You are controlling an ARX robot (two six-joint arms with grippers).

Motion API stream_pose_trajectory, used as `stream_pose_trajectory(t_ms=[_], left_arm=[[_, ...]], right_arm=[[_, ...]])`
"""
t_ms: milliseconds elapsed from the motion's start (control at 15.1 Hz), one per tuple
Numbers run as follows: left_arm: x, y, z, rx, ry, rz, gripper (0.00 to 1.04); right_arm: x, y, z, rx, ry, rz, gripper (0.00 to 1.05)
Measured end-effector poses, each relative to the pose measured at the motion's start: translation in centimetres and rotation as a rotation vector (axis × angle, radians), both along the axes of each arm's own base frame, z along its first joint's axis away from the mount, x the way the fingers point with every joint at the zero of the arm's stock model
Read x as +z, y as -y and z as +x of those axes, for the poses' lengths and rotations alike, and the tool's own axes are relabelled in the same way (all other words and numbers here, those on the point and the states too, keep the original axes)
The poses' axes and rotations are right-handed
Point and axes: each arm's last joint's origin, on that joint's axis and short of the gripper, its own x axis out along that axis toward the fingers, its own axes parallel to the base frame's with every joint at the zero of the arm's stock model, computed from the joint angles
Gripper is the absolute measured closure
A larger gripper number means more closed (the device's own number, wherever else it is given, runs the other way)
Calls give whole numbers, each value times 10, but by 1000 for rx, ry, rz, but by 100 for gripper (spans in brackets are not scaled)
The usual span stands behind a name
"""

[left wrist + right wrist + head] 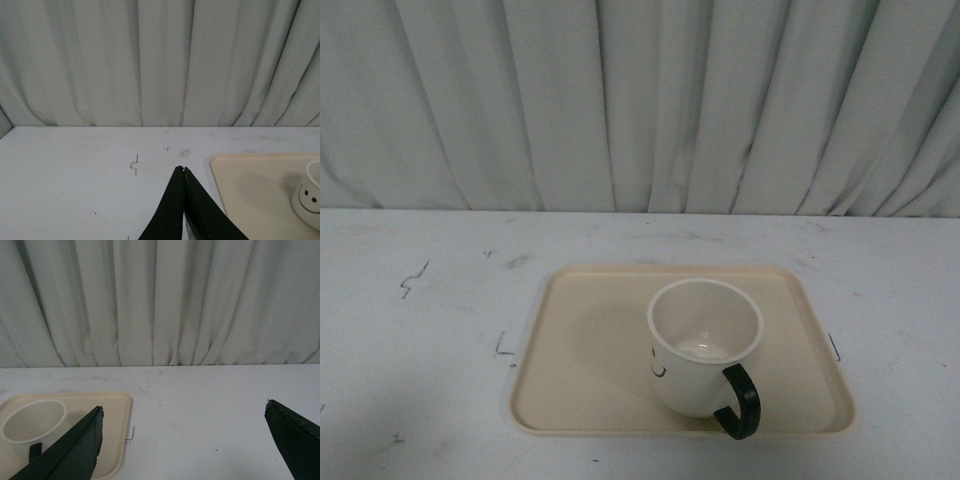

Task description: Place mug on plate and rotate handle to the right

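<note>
The white mug (702,342) with a black smiley face stands upright on the beige plate (585,360), right of the plate's middle. Its black handle (740,402) points toward the front right. Neither arm shows in the front view. In the left wrist view my left gripper (182,169) is shut and empty over bare table, left of the plate (250,180); the mug (310,200) shows at the edge. In the right wrist view my right gripper (184,405) is open wide and empty over the table, right of the plate (117,440) and the mug (32,422).
The white table (410,330) carries small black marks and scuffs. A pleated white curtain (640,100) hangs behind the table's far edge.
</note>
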Motion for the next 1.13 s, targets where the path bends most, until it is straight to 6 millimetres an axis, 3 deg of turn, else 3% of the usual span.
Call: stream_pose_trajectory(t_ms=[133, 199, 265, 332, 531, 663, 730, 796, 995, 1128], left_arm=[[-1, 0, 0, 0, -9, -1, 103], [-1, 0, 0, 0, -1, -1, 91], [-1, 0, 0, -2, -3, -1, 75], [-1, 0, 0, 0, -4, -1, 55], [-1, 0, 0, 1, -5, -1, 28], [-1, 0, 0, 0, -5, -1, 12], [-1, 0, 0, 0, -5, -1, 8], [-1, 0, 0, 0, -5, 0, 6], [-1, 0, 0, 0, -5, -1, 7], [-1, 0, 0, 0, -4, -1, 7]], right_arm=[[0, 0, 0, 0, 0, 0, 6], [-2, 0, 0, 48, -93, -15, 6], [1, 2, 7, 225, -405, -17, 6], [10, -3, 22, 357, -419, -68, 6], [38, -5, 66, 302, -420, -150, 6], [45, -13, 97, 297, -467, -184, 6], [45, -15, 104, 298, -484, -188, 6], [46, -24, 125, 308, -548, -200, 6], [39, -70, 194, 404, -779, -135, 6], [25, -101, 224, 407, -930, -68, 6]])
